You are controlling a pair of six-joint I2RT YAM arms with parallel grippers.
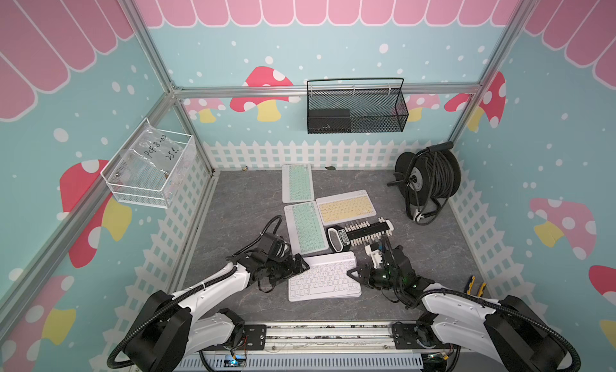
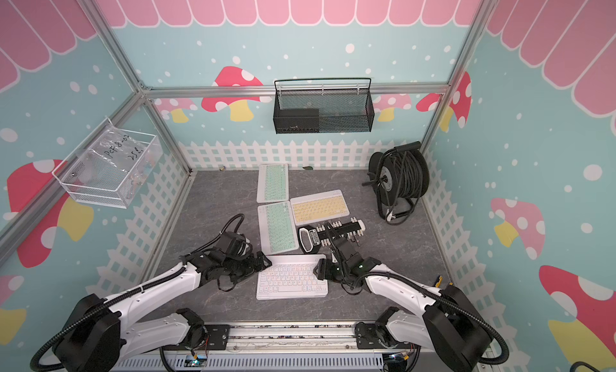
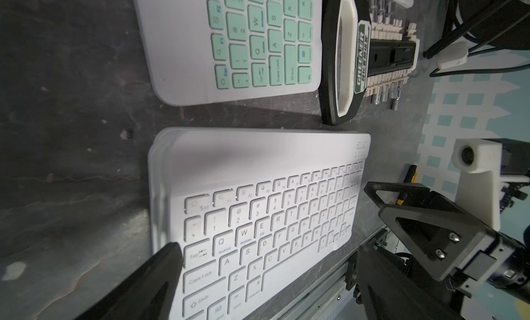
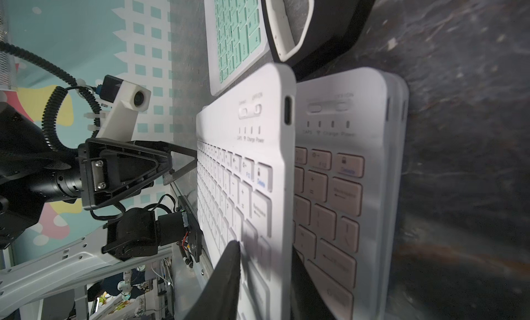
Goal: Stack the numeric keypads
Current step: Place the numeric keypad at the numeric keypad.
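Observation:
A white-keyed keypad (image 1: 323,280) tops a pile of keypads at the front middle of the table. In the right wrist view its right end (image 4: 258,149) stands tilted up off a pink-keyed keypad (image 4: 329,204) beneath it. My right gripper (image 4: 265,252) is opening around that raised end, one finger above and one below. My left gripper (image 3: 269,248) is open at the pile's left end (image 1: 301,265), its fingers (image 3: 169,264) spread wide over the keys. Two mint keypads (image 1: 297,182) (image 1: 305,227) and a yellow one (image 1: 345,206) lie flat further back.
A black holder with white pegs (image 1: 361,233) lies just behind the pile, next to my right wrist. A cable reel (image 1: 428,178) stands at the back right. Pliers (image 1: 475,285) lie at the right edge. A black mesh basket (image 1: 356,108) and a white wire basket (image 1: 150,173) hang on the walls.

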